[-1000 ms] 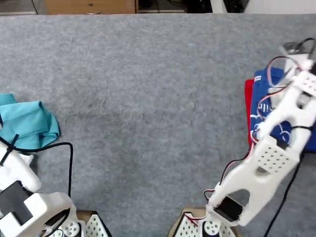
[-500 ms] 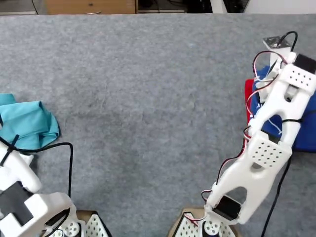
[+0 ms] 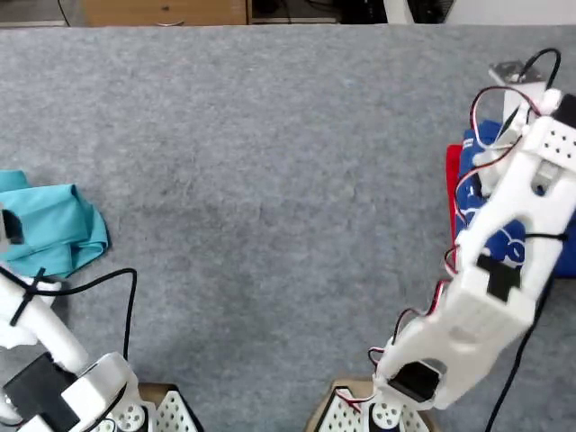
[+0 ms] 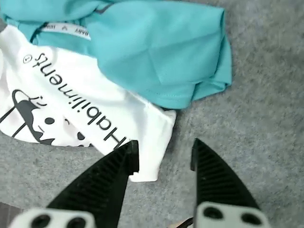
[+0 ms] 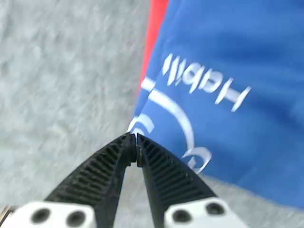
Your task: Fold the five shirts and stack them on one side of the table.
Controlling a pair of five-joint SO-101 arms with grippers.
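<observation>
Left claw (image 4: 164, 146) spread wide over white shirt (image 4: 71, 104) touching teal shirt (image 4: 156, 52), right claw (image 5: 133, 141) closed at edge of blue shirt (image 5: 237, 61)

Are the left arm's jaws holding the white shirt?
No, the left gripper hovers with jaws open over the white shirt's corner.

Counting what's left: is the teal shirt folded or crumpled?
Crumpled: the teal shirt lies bunched with uneven creases, partly over the white shirt.
</observation>
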